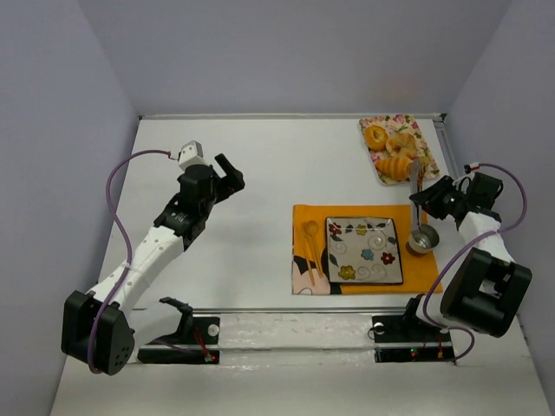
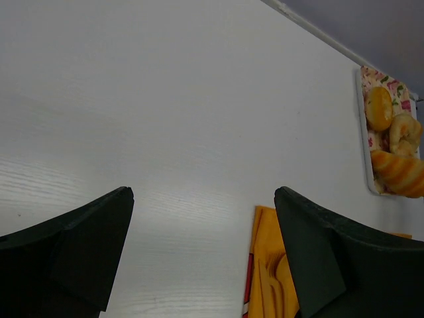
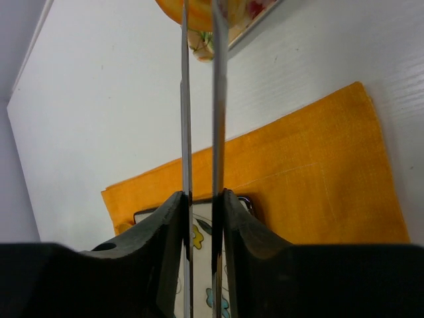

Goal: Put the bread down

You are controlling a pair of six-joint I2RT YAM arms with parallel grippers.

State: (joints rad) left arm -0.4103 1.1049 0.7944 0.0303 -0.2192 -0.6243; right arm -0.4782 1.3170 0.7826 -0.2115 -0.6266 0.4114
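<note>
The golden-orange ridged croissant [image 1: 392, 166] lies at the near end of a floral tray [image 1: 425, 139] at the back right, beside a ring-shaped pastry and a round bun. It also shows in the left wrist view [image 2: 397, 173]. I see no flat speckled slice. My right gripper [image 1: 427, 196] is shut on metal tongs [image 1: 417, 178], whose two thin blades [image 3: 184, 99] reach up to the croissant's edge [image 3: 199, 13]. My left gripper [image 1: 230, 173] is open and empty over bare table, far left of the tray.
A square floral plate [image 1: 364, 250] sits on an orange cloth [image 1: 303, 217], with a wooden spoon and fork [image 1: 310, 247] on its left. A small round metal cup sits at the cloth's right edge. Walls close off three sides.
</note>
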